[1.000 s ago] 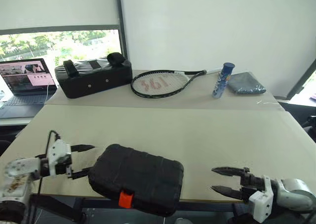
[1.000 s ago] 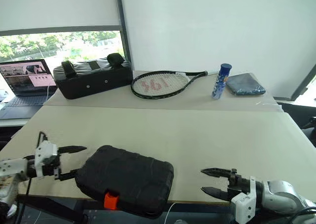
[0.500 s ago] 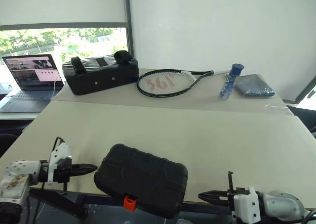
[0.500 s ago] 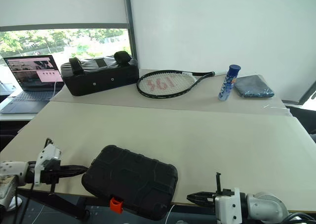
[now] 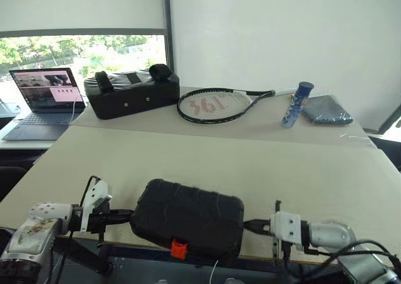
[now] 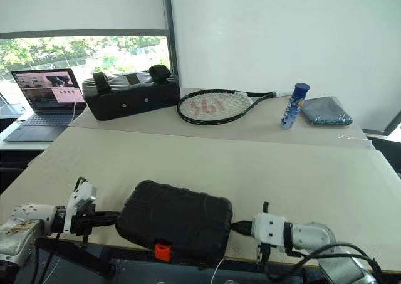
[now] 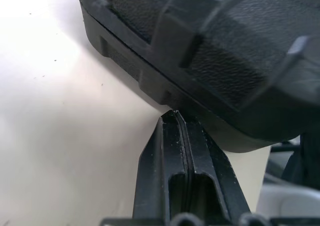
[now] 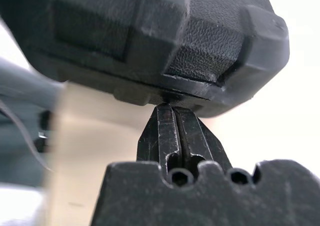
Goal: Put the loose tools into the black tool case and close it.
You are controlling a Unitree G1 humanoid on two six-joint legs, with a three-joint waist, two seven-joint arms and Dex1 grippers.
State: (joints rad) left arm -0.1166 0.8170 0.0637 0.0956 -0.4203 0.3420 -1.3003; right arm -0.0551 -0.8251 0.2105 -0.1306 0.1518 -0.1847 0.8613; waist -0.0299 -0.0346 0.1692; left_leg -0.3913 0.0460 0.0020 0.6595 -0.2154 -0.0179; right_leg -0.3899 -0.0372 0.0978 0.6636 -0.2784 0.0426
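The black tool case [image 5: 188,216] lay shut at the desk's [image 5: 250,165] six-o'clock edge, its orange latch [image 5: 179,249] hanging just over that edge. No loose tools showed on the desk, so packing looked done as far as could be seen, though whether the latch had been snapped fast could not be told.

The left end effector [image 5: 125,215] had its fingers together, tips touching the case's nine-o'clock end at the seam between lid and base. The right end effector [image 5: 250,225] was likewise pressed together, tips against the case's three-o'clock end. Neither clamped anything; they seemed to be squeezing or steadying the case from both ends.

Toward twelve o'clock, well apart, sat a padded bag [image 5: 133,94], a tennis racket [image 5: 216,104], a blue can [image 5: 296,103], a folded cloth [image 5: 327,110] and, at ten o'clock, a laptop [image 5: 45,102].

What remained, at a guess, was confirming the latch.
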